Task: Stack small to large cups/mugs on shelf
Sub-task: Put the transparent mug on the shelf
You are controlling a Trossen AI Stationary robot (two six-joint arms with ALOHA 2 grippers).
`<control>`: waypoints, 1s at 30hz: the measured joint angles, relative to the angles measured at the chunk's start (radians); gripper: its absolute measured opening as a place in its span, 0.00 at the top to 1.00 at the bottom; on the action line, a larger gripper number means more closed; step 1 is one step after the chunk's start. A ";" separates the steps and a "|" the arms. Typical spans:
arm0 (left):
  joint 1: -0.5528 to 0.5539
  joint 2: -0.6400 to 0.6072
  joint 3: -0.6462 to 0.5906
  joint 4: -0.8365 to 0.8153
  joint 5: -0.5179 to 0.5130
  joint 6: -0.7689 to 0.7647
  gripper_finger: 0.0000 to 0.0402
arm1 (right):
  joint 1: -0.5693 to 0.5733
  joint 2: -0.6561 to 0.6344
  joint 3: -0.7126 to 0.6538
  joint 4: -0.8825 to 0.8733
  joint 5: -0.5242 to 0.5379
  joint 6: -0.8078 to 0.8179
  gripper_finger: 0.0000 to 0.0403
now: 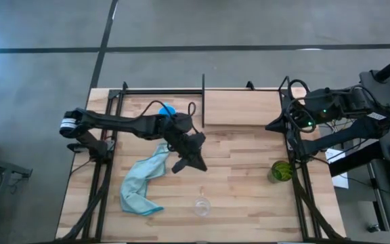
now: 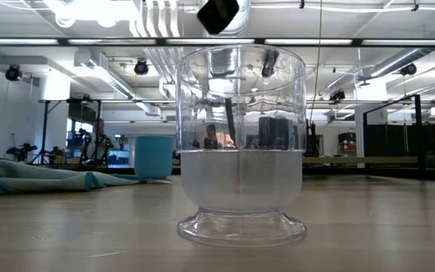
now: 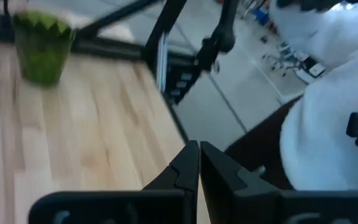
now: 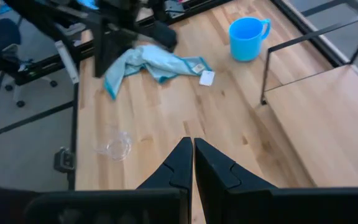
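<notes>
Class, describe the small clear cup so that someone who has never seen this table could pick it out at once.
Start at the planked tabletop and go to its front edge, midway along. Right of the light blue cloth stands the clear cup, alone. Unlike the blue mug and green cup, it is transparent and footed.

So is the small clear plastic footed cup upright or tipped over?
Upright: the small clear plastic footed cup stands on its round foot on the tabletop, open rim on top.

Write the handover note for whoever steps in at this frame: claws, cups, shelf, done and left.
Left claw: shut, empty, over mid-table beside the light blue cloth.
Right claw: shut, empty, parked at the table's right edge.
Clear cup: upright near the front edge.
Blue mug: on the table left of the shelf.
Green cup: upright at the right side.
Done: nothing; the shelf holds no cup.
Left: all three cups to stack on the shelf.
</notes>
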 joint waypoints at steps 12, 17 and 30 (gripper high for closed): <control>0.007 -0.005 -0.011 -0.017 0.006 -0.050 0.96 | 0.000 0.000 0.000 0.000 0.046 0.000 0.98; 0.013 -0.004 -0.011 -0.017 0.007 -0.050 0.83 | 0.000 0.000 0.000 0.000 0.062 -0.001 0.98; -0.032 -0.002 -0.041 -0.252 -0.292 -0.182 0.72 | 0.000 0.000 0.000 -0.003 0.063 -0.017 0.98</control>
